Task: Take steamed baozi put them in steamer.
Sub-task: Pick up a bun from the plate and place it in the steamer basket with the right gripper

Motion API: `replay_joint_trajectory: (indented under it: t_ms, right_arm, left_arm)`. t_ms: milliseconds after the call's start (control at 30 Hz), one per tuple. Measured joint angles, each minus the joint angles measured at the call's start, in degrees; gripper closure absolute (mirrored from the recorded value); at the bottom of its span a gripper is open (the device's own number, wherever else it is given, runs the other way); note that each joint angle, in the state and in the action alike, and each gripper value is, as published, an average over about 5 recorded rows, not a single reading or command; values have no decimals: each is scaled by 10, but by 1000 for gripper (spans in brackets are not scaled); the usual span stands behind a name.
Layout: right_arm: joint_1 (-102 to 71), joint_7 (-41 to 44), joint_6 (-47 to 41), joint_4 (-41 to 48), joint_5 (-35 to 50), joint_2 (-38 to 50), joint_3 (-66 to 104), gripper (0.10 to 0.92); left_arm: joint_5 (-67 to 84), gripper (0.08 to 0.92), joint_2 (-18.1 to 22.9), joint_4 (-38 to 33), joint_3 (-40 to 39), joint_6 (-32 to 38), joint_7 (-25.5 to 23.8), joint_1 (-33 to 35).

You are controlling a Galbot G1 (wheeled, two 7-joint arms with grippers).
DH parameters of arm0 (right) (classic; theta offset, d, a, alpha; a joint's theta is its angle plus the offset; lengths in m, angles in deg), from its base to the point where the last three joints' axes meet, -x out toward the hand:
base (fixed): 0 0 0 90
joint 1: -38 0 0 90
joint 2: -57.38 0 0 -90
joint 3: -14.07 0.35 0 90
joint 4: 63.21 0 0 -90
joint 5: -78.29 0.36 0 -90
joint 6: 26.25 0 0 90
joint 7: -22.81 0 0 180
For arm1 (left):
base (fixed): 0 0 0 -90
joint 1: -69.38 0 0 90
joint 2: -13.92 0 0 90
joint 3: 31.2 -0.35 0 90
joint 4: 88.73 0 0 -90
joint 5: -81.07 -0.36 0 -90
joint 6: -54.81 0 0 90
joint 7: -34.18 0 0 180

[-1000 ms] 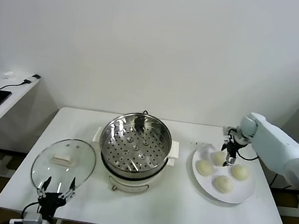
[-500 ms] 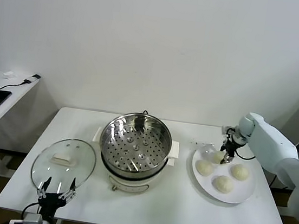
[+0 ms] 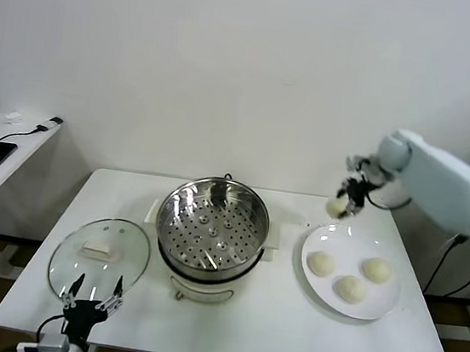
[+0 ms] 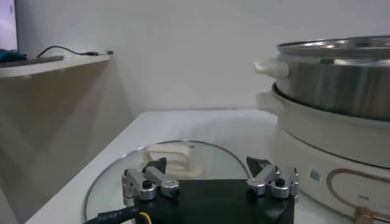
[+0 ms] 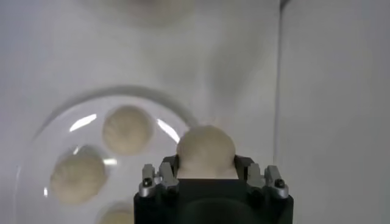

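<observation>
The round shiny steel steamer [image 3: 212, 228] with holes in its tray sits low and off to the left of the right gripper [image 3: 345, 199], well apart. The flat white plate [image 3: 378, 306] lies below the gripper with three buns. The right gripper pinches one small cream-white bun [image 3: 337, 207] up in the air. The left gripper [image 3: 92, 296] waits with its fingers apart by the round glass lid [image 3: 100, 251].
</observation>
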Motion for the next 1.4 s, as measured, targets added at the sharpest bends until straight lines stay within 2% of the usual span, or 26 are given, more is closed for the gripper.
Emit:
replay_joint_trajectory:
  t_ms: [233, 433, 600, 900, 1400]
  right_arm:
    - [68, -1, 70, -102, 16, -63, -47, 406]
    - [61, -8, 155, -116, -35, -117, -57, 406]
    - [20, -18, 234, -63, -101, -161, -43, 406]
    - [-64, -40, 354, 85, -211, -240, 9, 406]
    - [-138, -57, 444, 246, -277, -330, 58, 404]
  left_arm:
    - [-4, 177, 2, -1, -7, 0, 0, -4]
    - [-5, 177, 2, -2, -7, 1, 1, -3]
    - [-8, 177, 2, 1, -9, 3, 1, -3]
    - [-11, 177, 2, 8, -13, 5, 3, -5]
    - [-13, 177, 0, 14, -15, 8, 4, -9]
